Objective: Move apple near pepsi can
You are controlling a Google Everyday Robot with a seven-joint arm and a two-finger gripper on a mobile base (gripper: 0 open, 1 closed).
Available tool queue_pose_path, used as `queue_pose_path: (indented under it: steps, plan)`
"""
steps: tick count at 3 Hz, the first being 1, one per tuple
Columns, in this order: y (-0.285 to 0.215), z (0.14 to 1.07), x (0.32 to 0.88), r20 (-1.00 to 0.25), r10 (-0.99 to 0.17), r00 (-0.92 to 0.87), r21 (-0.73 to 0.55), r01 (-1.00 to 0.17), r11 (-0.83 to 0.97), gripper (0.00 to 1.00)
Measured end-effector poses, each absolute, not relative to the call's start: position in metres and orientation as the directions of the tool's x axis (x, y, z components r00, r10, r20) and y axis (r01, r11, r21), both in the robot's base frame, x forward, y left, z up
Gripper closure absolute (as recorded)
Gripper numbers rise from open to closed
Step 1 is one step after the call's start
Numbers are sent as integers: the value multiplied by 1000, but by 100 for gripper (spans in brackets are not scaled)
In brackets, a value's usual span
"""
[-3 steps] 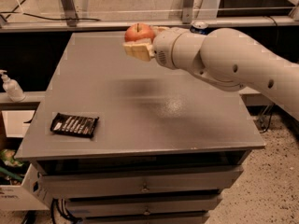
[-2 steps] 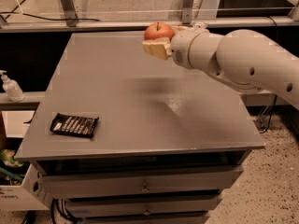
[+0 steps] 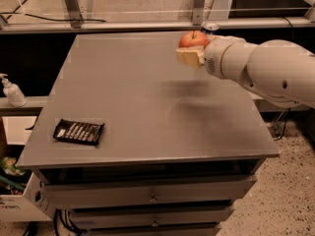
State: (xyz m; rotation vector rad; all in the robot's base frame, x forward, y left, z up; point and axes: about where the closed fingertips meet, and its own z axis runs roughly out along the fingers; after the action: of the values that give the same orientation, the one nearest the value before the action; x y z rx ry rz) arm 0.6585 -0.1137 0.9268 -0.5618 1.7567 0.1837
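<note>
1 cream rounded arm [image 3: 275, 70], tan gripper [image 3: 194, 50] (blocky pad [image 3: 188, 58]) over table [image 3: 123, 87] rear.

The gripper [image 3: 190, 57] hangs over the far right part of a grey metal table [image 3: 128, 82]. Well away from it, toward the near left corner, a flat black snack wrapper [image 3: 78, 131] with white lettering lies on the top. Farther left of the gripper and lower, off the table, a pale pump bottle [image 3: 12, 90] stands on a ledge, and drawers [image 3: 147, 195] sit below the tabletop.
</note>
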Motion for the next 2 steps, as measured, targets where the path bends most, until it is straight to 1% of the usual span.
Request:
queue_pose_path:
  steps: [1,2]
  plan:
    - [-138,909,659,-945,-248,-211,-143,-415,898,100]
    - [-150,891,665,-946,-216,-242,-111,-383,917,100]
